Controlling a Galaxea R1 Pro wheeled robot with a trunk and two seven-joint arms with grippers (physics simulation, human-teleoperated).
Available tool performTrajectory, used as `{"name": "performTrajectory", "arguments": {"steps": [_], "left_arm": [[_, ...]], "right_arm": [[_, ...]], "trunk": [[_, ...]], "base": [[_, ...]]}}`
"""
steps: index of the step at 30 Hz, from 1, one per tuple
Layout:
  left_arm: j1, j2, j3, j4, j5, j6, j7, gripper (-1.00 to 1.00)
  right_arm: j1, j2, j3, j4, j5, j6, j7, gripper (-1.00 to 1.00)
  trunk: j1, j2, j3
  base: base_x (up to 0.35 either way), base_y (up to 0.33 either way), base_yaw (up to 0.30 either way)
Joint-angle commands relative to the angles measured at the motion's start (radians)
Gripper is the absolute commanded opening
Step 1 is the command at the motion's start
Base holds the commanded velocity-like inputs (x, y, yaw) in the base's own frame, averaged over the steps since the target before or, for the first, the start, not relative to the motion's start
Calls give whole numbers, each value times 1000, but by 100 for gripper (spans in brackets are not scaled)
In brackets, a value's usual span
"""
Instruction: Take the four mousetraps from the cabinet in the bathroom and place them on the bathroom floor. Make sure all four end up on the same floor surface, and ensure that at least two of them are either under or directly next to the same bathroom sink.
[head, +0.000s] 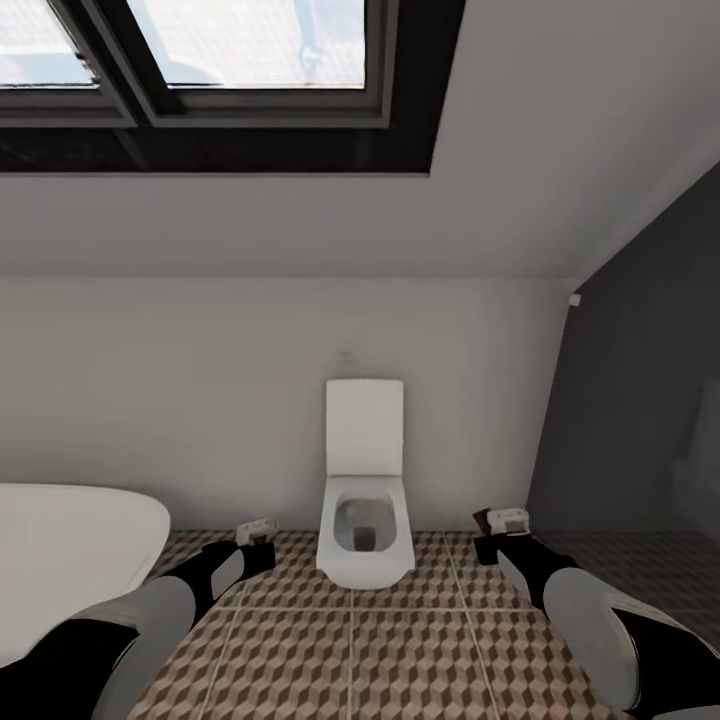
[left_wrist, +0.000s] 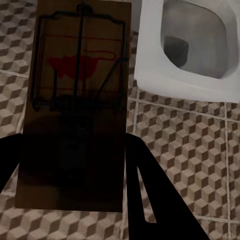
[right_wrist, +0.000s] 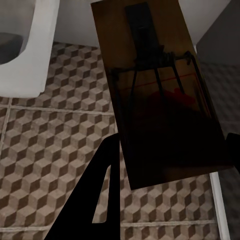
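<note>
Head view: robot faces a white wall under a sloped ceiling with a dark-framed skylight (head: 200, 60); a white toilet (head: 365, 510), lid up, stands against the wall straight ahead on the bathroom floor (head: 400, 650) of brown, beige and white cube-print tiles with pale grout. White bathtub (head: 70, 545) rim at the left, dark grey wall (head: 640, 430) at the right. Both arms reach forward, one either side of the toilet. Left gripper (head: 255, 535): jaws clamped on a mousetrap (left_wrist: 77, 100); in the left wrist view it is a flat dark brown board held between the two dark fingers (left_wrist: 160, 200), carrying a black wire spring bar and a red mouse-shaped print, above the tiles and just beside the toilet bowl. No readable lettering on the board. Right gripper (head: 500, 530): jaws clamped on a second mousetrap (right_wrist: 160, 100); right wrist view shows the same kind of brown board, tilted, with black wire frame and a dim red print, held above the tiles, with the toilet's side to one edge and the dark wall's base to the other. Print on this one too dark to read. In the head view each trap is a small slab at its gripper tip, off the floor. No brand marks legible on toilet or tub.
</note>
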Motion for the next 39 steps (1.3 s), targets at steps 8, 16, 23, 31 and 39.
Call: {"name": "performTrajectory", "arguments": {"steps": [8, 16, 23, 31, 39], "left_arm": [[0, -6, -10, -4, 4, -3, -4, -100], [0, -30, -13, -4, 2, -5, -3, -100], [-1, -32, -14, -4, 3, -4, -4, -100], [0, -33, -14, -4, 3, -3, -3, -100], [-1, -39, -15, -17, 3, 4, -3, -100]], "right_arm": [[0, 0, -8, -1, 9, 4, -1, -100], [0, 0, -9, -1, 9, 4, -1, -100], [0, 0, -9, -1, 8, 4, 1, -100], [0, 1, -8, -1, 8, 4, 7, -100], [0, 4, -8, 6, 6, 2, 7, -100]], "trunk": [[0, -1, -1], [4, -8, -4], [31, -57, -26], [62, -113, -51], [92, -169, -76]], "base": [[17, -5, 0], [1, 0, 0], [0, 0, 0], [0, 0, 0], [0, 0, 0]]}}
